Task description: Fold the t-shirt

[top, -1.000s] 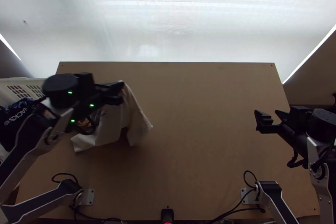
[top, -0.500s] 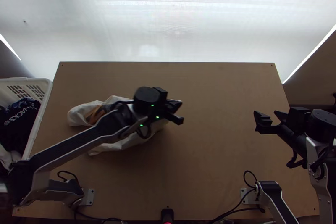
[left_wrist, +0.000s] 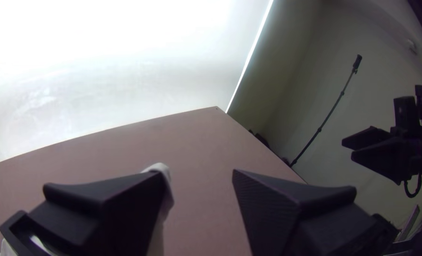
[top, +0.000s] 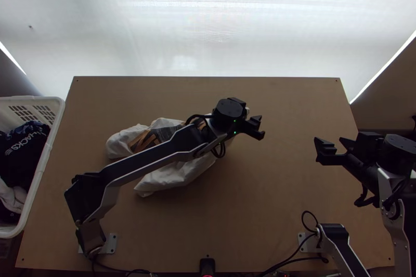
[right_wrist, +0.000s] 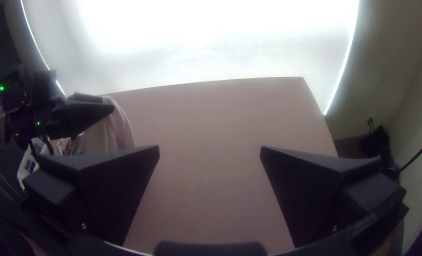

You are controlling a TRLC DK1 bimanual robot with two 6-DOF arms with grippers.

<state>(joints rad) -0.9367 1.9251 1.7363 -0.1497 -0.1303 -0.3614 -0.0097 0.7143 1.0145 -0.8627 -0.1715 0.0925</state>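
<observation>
Left pincer [top: 260, 127] spread, 1 finger against the t-shirt [top: 174, 175] bunched on the table [top: 291, 199] beneath my left arm [top: 151, 157], I should seat an edge squarely between the pads before drawing out the folds.

Left arm [top: 148, 159] outstretched, left gripper [top: 261, 127] open, right gripper [top: 328, 142] well apart from it, likewise open.

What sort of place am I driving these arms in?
Likely a robotics lab or workshop: two robot arms mounted at a wooden table, a bunched t-shirt partly beneath one arm, and a white plastic basket of clothes alongside.
</observation>
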